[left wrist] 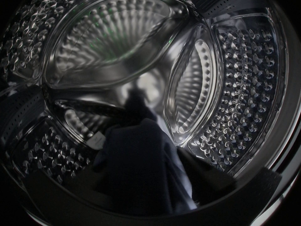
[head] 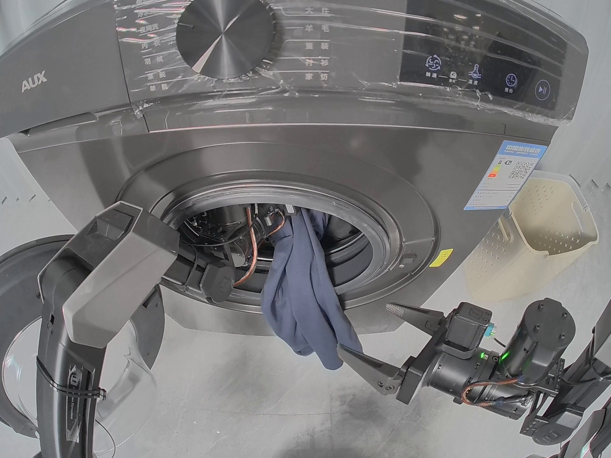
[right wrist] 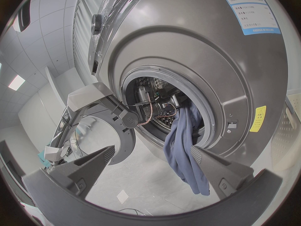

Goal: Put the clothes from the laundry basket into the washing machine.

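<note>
Drum opening (head: 356, 246): left arm (head: 108, 275) fills its left half; blue garment (head: 305, 294) hangs over the lower rim at centre. Right half free. Open door (head: 16, 287) stands left, laundry basket (head: 547, 236) right of machine.

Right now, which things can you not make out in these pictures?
- The left hand: head view, its front end hidden behind the upper rim of the drum opening; left wrist view too dark.
- The laundry basket: head view, the washing machine covers part; contents unclear.
- The drum: left wrist view, bottom dark; other clothes unclear.
</note>
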{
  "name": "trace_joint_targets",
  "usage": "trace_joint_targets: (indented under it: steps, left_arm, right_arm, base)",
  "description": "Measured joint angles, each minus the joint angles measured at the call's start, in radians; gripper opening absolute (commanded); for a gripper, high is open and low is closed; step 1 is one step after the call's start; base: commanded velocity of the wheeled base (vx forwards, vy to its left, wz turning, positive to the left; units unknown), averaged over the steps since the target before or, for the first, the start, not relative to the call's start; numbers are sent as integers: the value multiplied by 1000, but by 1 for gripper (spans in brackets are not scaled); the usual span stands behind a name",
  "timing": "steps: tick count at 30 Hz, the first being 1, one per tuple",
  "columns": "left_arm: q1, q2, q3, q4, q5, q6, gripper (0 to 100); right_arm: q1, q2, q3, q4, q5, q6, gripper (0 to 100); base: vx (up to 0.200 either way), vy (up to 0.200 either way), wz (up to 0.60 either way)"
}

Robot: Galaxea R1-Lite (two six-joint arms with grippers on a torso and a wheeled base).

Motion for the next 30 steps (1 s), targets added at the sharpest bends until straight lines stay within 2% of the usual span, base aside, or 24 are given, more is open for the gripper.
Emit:
trace_joint_targets:
  steps: [4, 9, 12, 14, 15, 21, 27, 30]
  left_arm:
    - [-16, -17, 75, 9, -18, -9, 100]
    - [-55, -71, 227, 53, -79, -13, 100]
    - [-83, -103, 301, 89, -117, -3, 100]
    - [-94, -114, 330, 98, -126, 10, 100]
    - [-96, -114, 336, 97, -127, 16, 0]
    - [-90, -92, 330, 97, -125, 37, 0]
    - [-72, -78, 301, 97, -115, 37, 0]
    - [-57, -74, 250, 99, -92, 34, 0]
  right_arm:
    - [-1, 1, 0, 0, 0, 0, 100]
    - [-1, 1, 0, 0, 0, 0, 100]
    - [-1, 1, 0, 0, 0, -1, 100]
    - [0, 1, 0, 0, 0, -1, 100]
    - [0, 0, 0, 0, 0, -1, 100]
    - [-3, -4, 0, 0, 0, -1, 100]
    - [-3, -7, 0, 0, 0, 0, 100]
    - [-3, -9, 0, 0, 0, 0, 100]
  base:
    - [0, 0, 0]
    - [0, 0, 0]
    - [0, 0, 0]
    - [0, 0, 0]
    - [0, 0, 0]
    - [0, 0, 0]
    - [0, 0, 0]
    - [0, 0, 0]
